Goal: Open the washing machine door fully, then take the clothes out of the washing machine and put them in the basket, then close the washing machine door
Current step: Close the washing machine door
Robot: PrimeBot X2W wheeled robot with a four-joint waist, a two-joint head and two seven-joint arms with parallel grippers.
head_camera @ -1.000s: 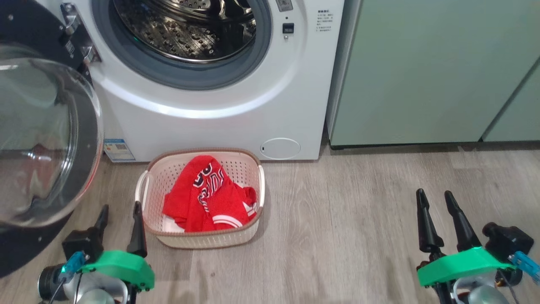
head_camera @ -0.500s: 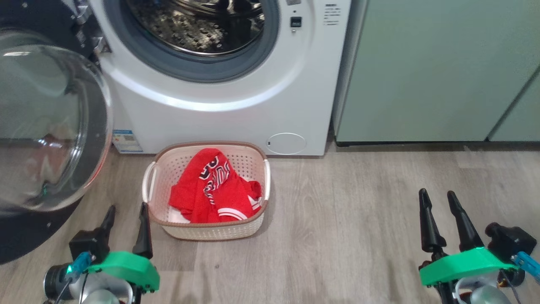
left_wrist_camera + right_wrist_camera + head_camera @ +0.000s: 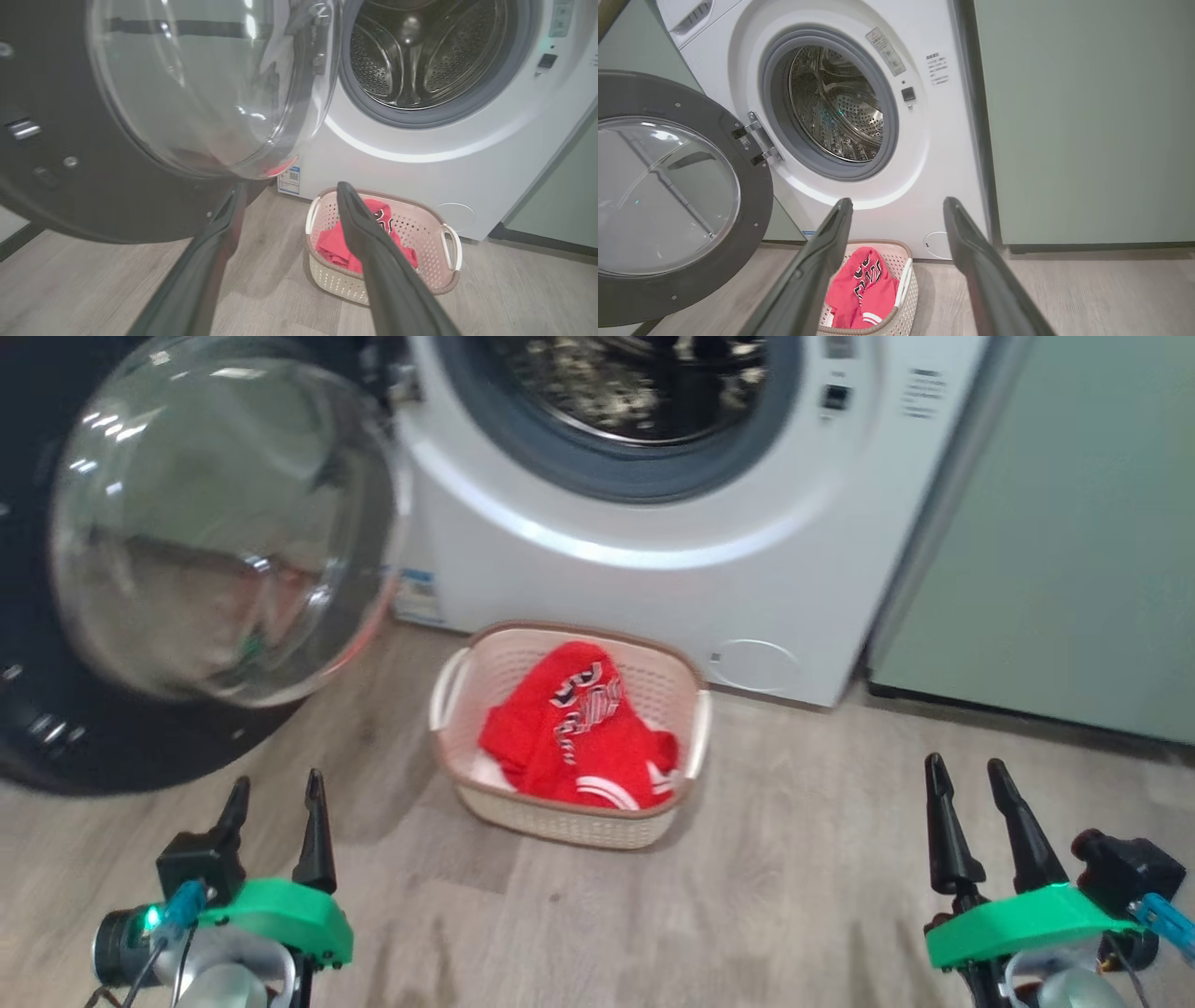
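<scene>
From the head view, the left gripper [image 3: 277, 782] and the right gripper [image 3: 963, 765] are both spread wide and hold nothing. The washing machine door [image 3: 224, 523] hangs open, up and to the left of the left gripper, so that arm is nearer. The soft red clothes [image 3: 569, 737] lie in the holey cream basket [image 3: 560, 821].

From the left wrist view, the door's round glass bowl and shiny black rim are close above the fingers.

From the right wrist view, the shiny metal drum [image 3: 836, 107] looks empty, and the door is far off to the left.

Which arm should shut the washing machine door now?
Probably the left. The open door hangs just ahead of the left gripper; the right gripper sits far across, past the basket.
</scene>
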